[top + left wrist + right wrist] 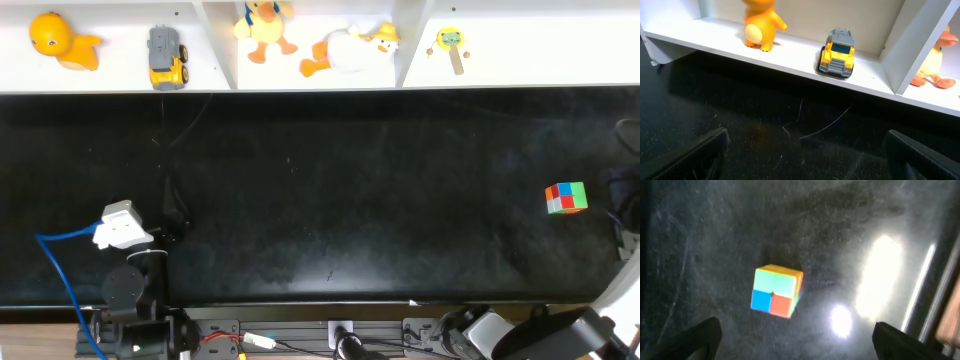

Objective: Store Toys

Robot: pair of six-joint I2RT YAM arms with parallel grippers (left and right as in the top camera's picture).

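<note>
A multicoloured cube (566, 198) lies on the black table near its right edge. In the right wrist view the cube (776, 291) sits just beyond my right gripper (797, 347), which is open and holds nothing. My left gripper (805, 165) is open and bare too, well above the table, facing the white shelf (790, 62). In that shelf stand an orange figure (760, 25), a yellow and grey truck (838, 52) and a yellow plush duck (940, 60). The left arm (125, 225) is at the table's front left.
The shelf (320, 85) runs along the table's far edge, split by upright dividers. It also holds a white plush duck (350, 50) and a small yellow rattle (451, 45). A blue cable (60, 265) trails from the left arm.
</note>
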